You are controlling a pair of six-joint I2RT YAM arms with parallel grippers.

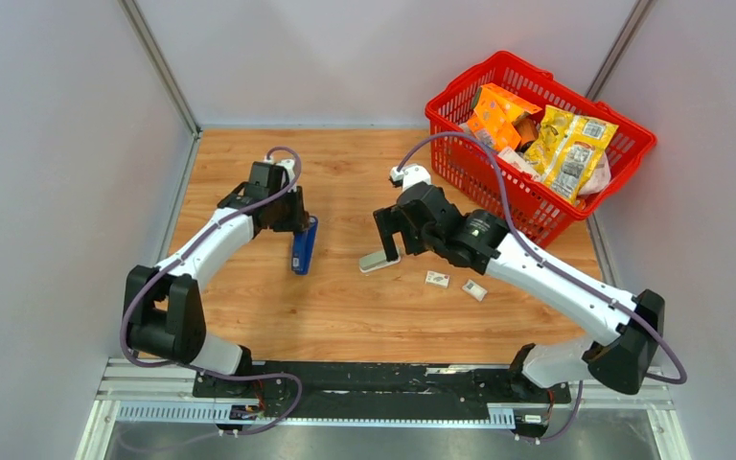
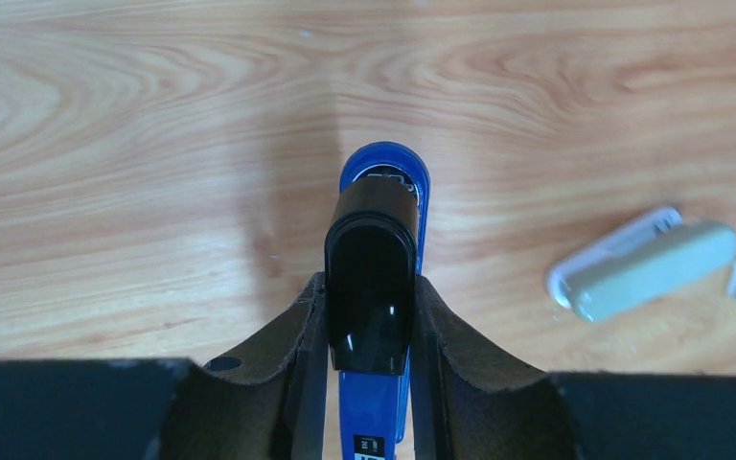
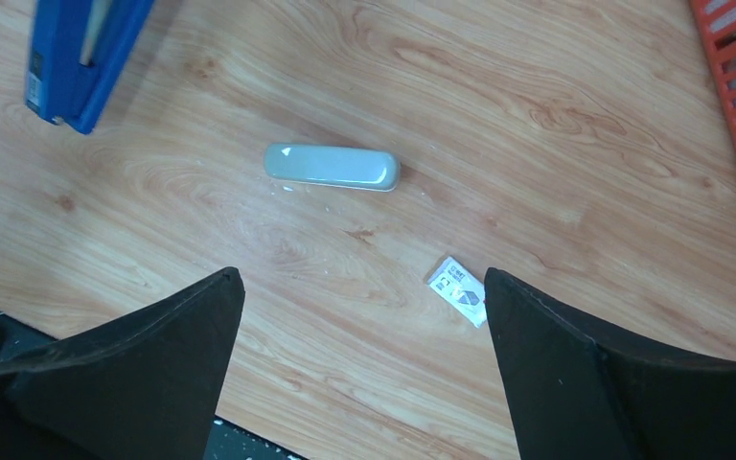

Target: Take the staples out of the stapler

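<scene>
The blue stapler (image 1: 304, 245) with a black top (image 2: 370, 240) sits left of the table's centre. My left gripper (image 1: 295, 222) is shut on it, and in the left wrist view its fingers (image 2: 311, 316) press against both sides of the black top. The stapler's blue end (image 3: 72, 57) also shows at the top left of the right wrist view. My right gripper (image 1: 390, 237) hangs over the middle of the table. It stands wide open (image 3: 361, 275) with nothing between its fingers. The staples are not in view.
A pale grey oblong object (image 1: 380, 259) (image 3: 332, 167) lies on the wood below my right gripper. Two small white printed boxes (image 1: 437, 279) (image 1: 474, 289) lie to its right. A red basket (image 1: 508, 59) with snack packs (image 1: 570, 144) stands at the back right.
</scene>
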